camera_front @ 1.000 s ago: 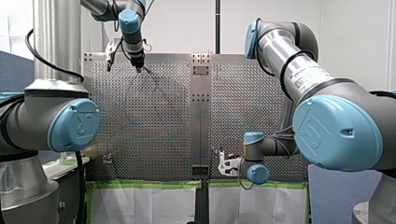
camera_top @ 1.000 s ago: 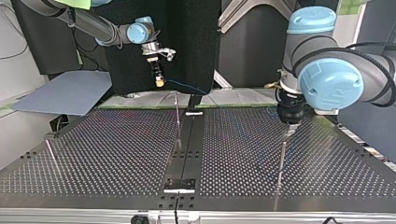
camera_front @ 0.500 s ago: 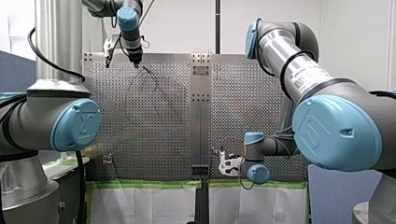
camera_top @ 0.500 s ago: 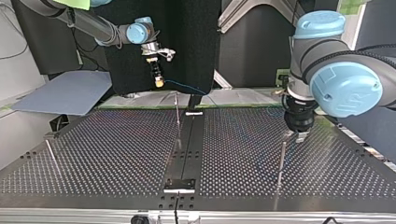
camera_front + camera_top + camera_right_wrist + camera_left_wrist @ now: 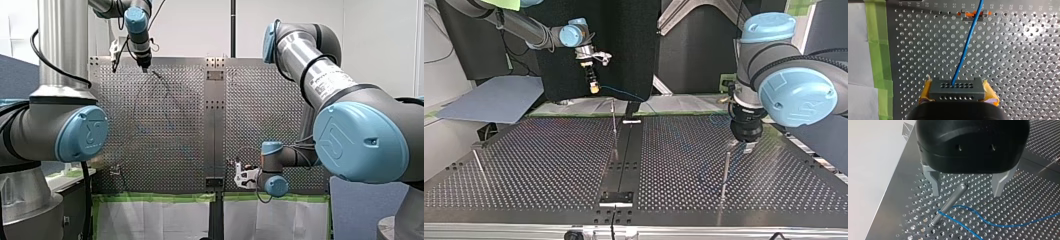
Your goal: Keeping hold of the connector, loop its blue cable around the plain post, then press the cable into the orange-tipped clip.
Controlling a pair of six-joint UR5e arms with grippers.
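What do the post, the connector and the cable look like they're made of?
The post looks like bare polished metal: silvery, bright glints. The connector is probably matte dark grey plastic, with rows of holes. The cable has a smooth blue sheath, likely plastic.

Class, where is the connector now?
Right wrist view: the connector is clamped in my right gripper, its blue cable running ahead across the orange-tipped clip.
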